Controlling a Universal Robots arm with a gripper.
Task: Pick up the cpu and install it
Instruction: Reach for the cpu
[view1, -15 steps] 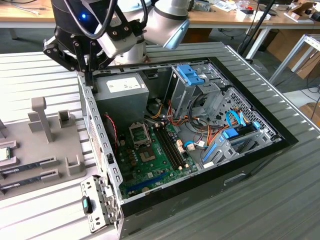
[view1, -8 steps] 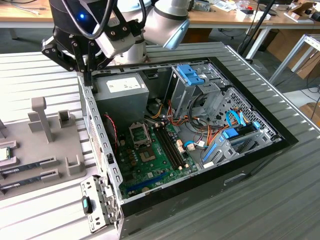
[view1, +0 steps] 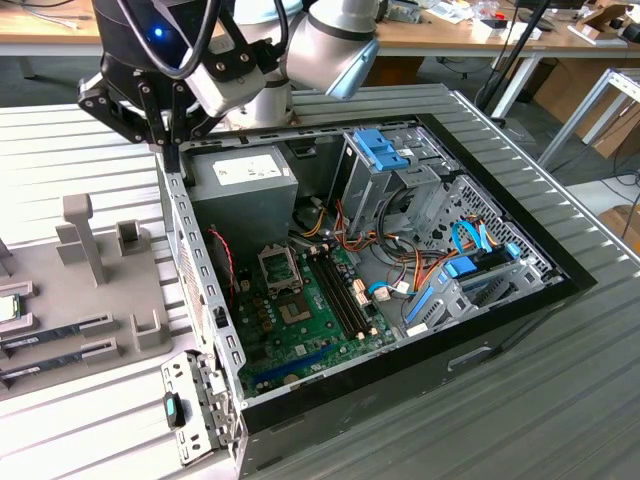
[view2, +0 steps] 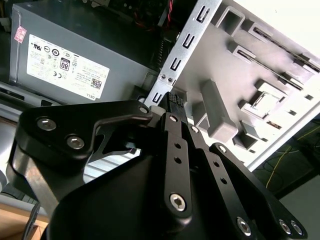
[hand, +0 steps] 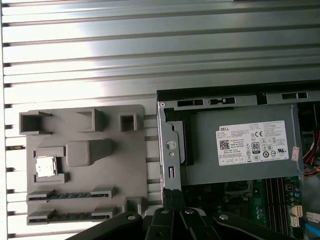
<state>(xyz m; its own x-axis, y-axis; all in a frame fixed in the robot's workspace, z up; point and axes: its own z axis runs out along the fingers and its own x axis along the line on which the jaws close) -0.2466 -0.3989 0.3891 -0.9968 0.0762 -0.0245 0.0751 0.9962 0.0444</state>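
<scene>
The case is seen open, the tray just beside it. The gripper is held above the case's wall, closed on nothing. The cpu is seated in the tray, unpicked. Approach is judged the step in hand, and opened fingers squarely over the chip are called for.

ribbed bare-metal table, matt plastic tray, shiny metal-topped cpu, matt black tool

My gripper hangs, fingers pressed together and holding nothing, above the ten o'clock corner of the open computer case, just beside the grey power supply. The cpu sits in the grey tray at nine o'clock of the case, well apart from me.
</scene>
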